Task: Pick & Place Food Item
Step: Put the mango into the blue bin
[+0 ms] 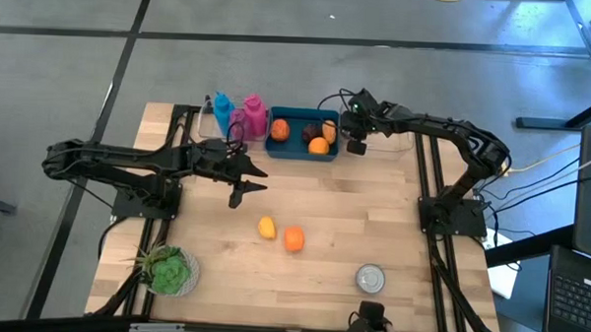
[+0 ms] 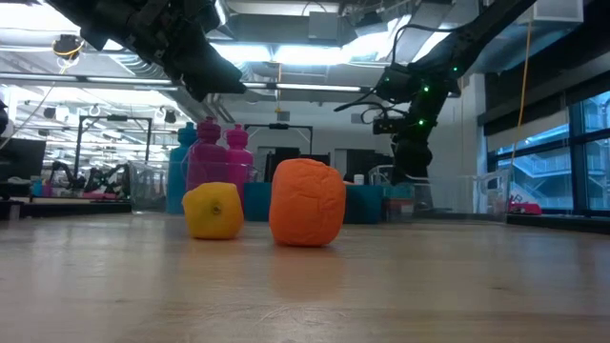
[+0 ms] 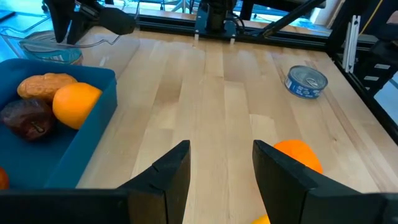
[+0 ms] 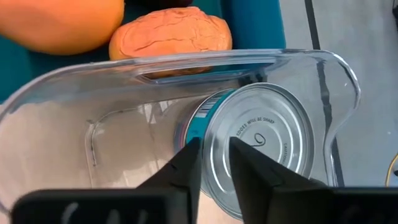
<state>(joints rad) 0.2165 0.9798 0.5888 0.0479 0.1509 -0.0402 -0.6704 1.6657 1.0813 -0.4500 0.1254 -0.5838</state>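
Observation:
Two food pieces lie on the bare table: a yellow one (image 1: pixel 266 227) (image 2: pixel 213 211) and an orange one (image 1: pixel 293 239) (image 2: pixel 307 202). My left gripper (image 1: pixel 245 191) (image 3: pixel 221 168) hovers open above the wood, on the far side of them; the orange piece (image 3: pixel 300 155) shows beside one finger. My right gripper (image 1: pixel 356 145) (image 4: pixel 214 165) hangs at the right end of the blue bin (image 1: pixel 301 146), over a clear plastic tub (image 4: pixel 236 59) (image 3: pixel 50 46). A tin can (image 4: pixel 261 143) rests in the tub. Its fingers stand a narrow gap apart above the can's lid.
The blue bin (image 3: pixel 93 124) holds an orange, a brown bread-like piece and a dark red piece. Pink (image 1: pixel 253 115) and blue (image 1: pixel 221 112) bottles stand left of it at the far edge. Another tin can (image 1: pixel 370 278) (image 3: pixel 306 81) and a green leafy item (image 1: pixel 169 270) sit near the near edge.

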